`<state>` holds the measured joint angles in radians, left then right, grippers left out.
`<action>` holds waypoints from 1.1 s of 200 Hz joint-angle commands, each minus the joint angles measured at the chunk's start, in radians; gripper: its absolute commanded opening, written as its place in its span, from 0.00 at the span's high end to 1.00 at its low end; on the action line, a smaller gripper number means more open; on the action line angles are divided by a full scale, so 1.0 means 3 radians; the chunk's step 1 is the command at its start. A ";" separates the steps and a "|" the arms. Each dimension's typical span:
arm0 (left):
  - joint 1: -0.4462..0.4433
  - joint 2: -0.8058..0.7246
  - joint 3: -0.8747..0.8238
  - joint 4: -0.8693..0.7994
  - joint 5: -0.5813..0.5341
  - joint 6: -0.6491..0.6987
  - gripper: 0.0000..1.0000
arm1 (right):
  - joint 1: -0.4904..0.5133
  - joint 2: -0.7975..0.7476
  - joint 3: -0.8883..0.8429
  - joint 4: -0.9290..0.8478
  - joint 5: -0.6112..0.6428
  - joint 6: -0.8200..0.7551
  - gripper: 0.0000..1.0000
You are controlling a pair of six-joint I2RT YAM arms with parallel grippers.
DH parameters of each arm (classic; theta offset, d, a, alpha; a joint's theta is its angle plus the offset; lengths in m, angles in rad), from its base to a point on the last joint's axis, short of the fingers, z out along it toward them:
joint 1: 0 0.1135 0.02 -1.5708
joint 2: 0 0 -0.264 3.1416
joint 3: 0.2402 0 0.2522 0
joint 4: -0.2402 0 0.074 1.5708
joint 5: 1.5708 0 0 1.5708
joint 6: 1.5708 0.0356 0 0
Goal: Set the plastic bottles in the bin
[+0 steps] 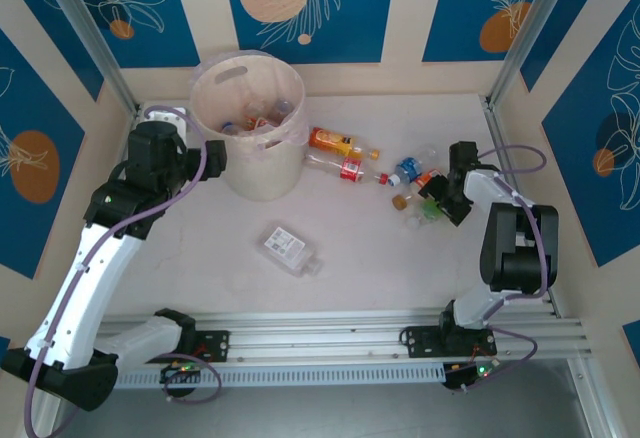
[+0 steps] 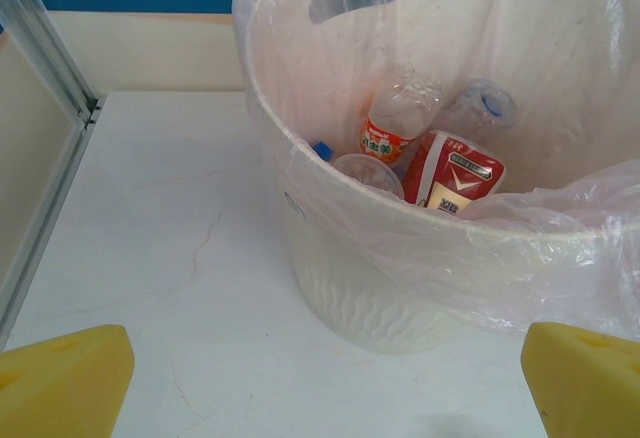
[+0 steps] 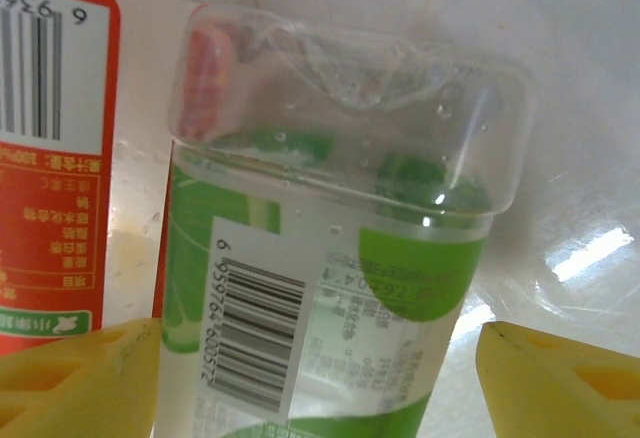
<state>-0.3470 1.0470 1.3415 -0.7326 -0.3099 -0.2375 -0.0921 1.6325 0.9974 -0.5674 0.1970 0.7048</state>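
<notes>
The bin (image 1: 262, 173) stands at the back left, and several plastic bottles lie inside it, among them an orange-labelled one (image 2: 392, 128) and a red-labelled one (image 2: 455, 173). My left gripper (image 1: 205, 153) hovers just left of the bin wall (image 2: 380, 288), open with nothing between its yellow fingers (image 2: 60, 378). At the right, my right gripper (image 1: 432, 203) straddles a green-labelled bottle (image 3: 340, 288). Its left finger (image 3: 80, 383) lies against the bottle, while a gap remains at the right finger (image 3: 560, 378). A red-labelled bottle (image 3: 60, 158) lies just beside it.
More bottles lie on the table: an orange one (image 1: 335, 141), a red-labelled one (image 1: 345, 167), a blue-labelled one (image 1: 408, 170) and a clear white-labelled one (image 1: 288, 248) near the middle. A metal frame post (image 2: 45, 68) runs along the left edge.
</notes>
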 commanded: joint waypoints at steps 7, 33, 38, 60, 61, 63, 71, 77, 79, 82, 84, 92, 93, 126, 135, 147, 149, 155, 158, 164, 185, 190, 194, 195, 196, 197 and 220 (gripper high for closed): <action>0.0015 -0.0056 0.0012 0.0013 -0.0090 -0.0013 0.00 | -0.0030 0.0073 -0.0066 0.0039 -0.0084 -0.0043 0.20; 0.0012 -0.0059 0.0041 -0.0021 -0.0119 0.0009 0.00 | -0.0035 0.0164 -0.0062 0.0056 -0.0089 -0.0035 0.23; 0.0011 -0.0059 0.0047 -0.0029 -0.0123 0.0016 0.01 | -0.0035 0.0179 -0.0060 0.0061 -0.0090 -0.0033 0.24; 0.0015 -0.0074 0.0054 -0.0037 -0.0148 0.0025 0.00 | -0.0036 0.0229 -0.0057 0.0071 -0.0096 -0.0023 0.28; 0.0016 -0.0077 0.0054 -0.0037 -0.0151 0.0027 0.00 | -0.0036 0.0229 -0.0057 0.0071 -0.0095 -0.0023 0.28; 0.0016 -0.0077 0.0054 -0.0040 -0.0152 0.0028 0.00 | -0.0039 0.0231 -0.0057 0.0071 -0.0094 -0.0027 0.29; 0.0016 -0.0084 0.0054 -0.0041 -0.0163 0.0026 0.00 | -0.0036 0.0221 -0.0067 0.0077 -0.0090 -0.0018 0.31; 0.0014 -0.0085 0.0054 -0.0040 -0.0168 0.0033 0.00 | -0.0036 0.0212 -0.0076 0.0074 -0.0084 -0.0013 0.33; 0.0015 -0.0087 0.0054 -0.0042 -0.0172 0.0034 0.00 | -0.0036 0.0207 -0.0077 0.0072 -0.0087 -0.0013 0.33; 0.0012 -0.0089 0.0054 -0.0043 -0.0173 0.0030 0.01 | -0.0037 0.0199 -0.0082 0.0071 -0.0080 -0.0012 0.34; 0.0015 -0.0089 0.0056 -0.0043 -0.0176 0.0032 0.00 | -0.0036 0.0192 -0.0084 0.0071 -0.0077 -0.0012 0.35; 0.0013 -0.0089 0.0057 -0.0048 -0.0178 0.0031 0.00 | -0.0036 0.0162 -0.0097 0.0059 -0.0058 -0.0016 0.37; 0.0015 -0.0090 0.0058 -0.0048 -0.0179 0.0030 0.00 | -0.0036 0.0157 -0.0098 0.0057 -0.0053 -0.0014 0.37; 0.0012 -0.0110 0.0049 -0.0054 -0.0193 0.0037 0.01 | -0.0032 -0.0112 -0.0167 -0.0067 0.0081 -0.0023 0.40; 0.0015 -0.0120 0.0045 -0.0058 -0.0193 0.0038 0.00 | -0.0030 -0.0221 -0.0184 -0.0114 0.0111 -0.0033 0.40; 0.0013 -0.0133 0.0039 -0.0056 -0.0197 0.0033 0.00 | -0.0031 -0.0389 -0.0194 -0.0188 0.0155 -0.0052 0.40; 0.0016 -0.0135 0.0041 -0.0055 -0.0196 0.0032 0.01 | -0.0030 -0.0413 -0.0195 -0.0200 0.0158 -0.0057 0.40; 0.0015 -0.0138 0.0035 -0.0051 -0.0202 0.0021 0.01 | -0.0032 -0.0506 -0.0191 -0.0238 0.0168 -0.0068 0.43; 0.0015 -0.0145 0.0032 -0.0050 -0.0199 0.0020 0.00 | -0.0031 -0.0551 -0.0190 -0.0258 0.0176 -0.0073 0.44; 0.0013 -0.0149 0.0024 -0.0042 -0.0197 0.0018 0.01 | -0.0026 -0.0640 -0.0183 -0.0296 0.0177 -0.0086 0.45; 0.0014 -0.0166 -0.0014 -0.0018 -0.0195 0.0000 0.01 | 0.0012 -0.0961 -0.0108 -0.0417 0.0147 -0.0129 0.49; 0.0016 -0.0171 -0.0022 -0.0014 -0.0198 -0.0009 0.00 | 0.0026 -0.1031 -0.0069 -0.0451 0.0132 -0.0134 0.49; 0.0016 -0.0171 -0.0026 -0.0007 -0.0196 -0.0011 0.01 | 0.0051 -0.1078 -0.0037 -0.0474 0.0118 -0.0143 0.49; 0.0014 -0.0171 -0.0027 -0.0007 -0.0198 -0.0014 0.01 | 0.0056 -0.1092 -0.0027 -0.0483 0.0114 -0.0144 0.49; 0.0015 -0.0171 -0.0030 -0.0007 -0.0196 -0.0018 0.00 | 0.0061 -0.1101 -0.0019 -0.0487 0.0112 -0.0147 0.49; 0.0013 -0.0171 -0.0032 -0.0005 -0.0192 -0.0020 0.01 | 0.0067 -0.1111 -0.0010 -0.0492 0.0109 -0.0149 0.49; 0.0013 -0.0184 -0.0072 0.0028 -0.0189 -0.0043 0.00 | 0.0277 -0.1297 0.0262 -0.0611 0.0037 -0.0176 0.51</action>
<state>-0.3470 1.0077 1.3411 -0.7399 -0.3496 -0.2352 -0.0677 1.2972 0.9855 -0.6865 0.2348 0.6781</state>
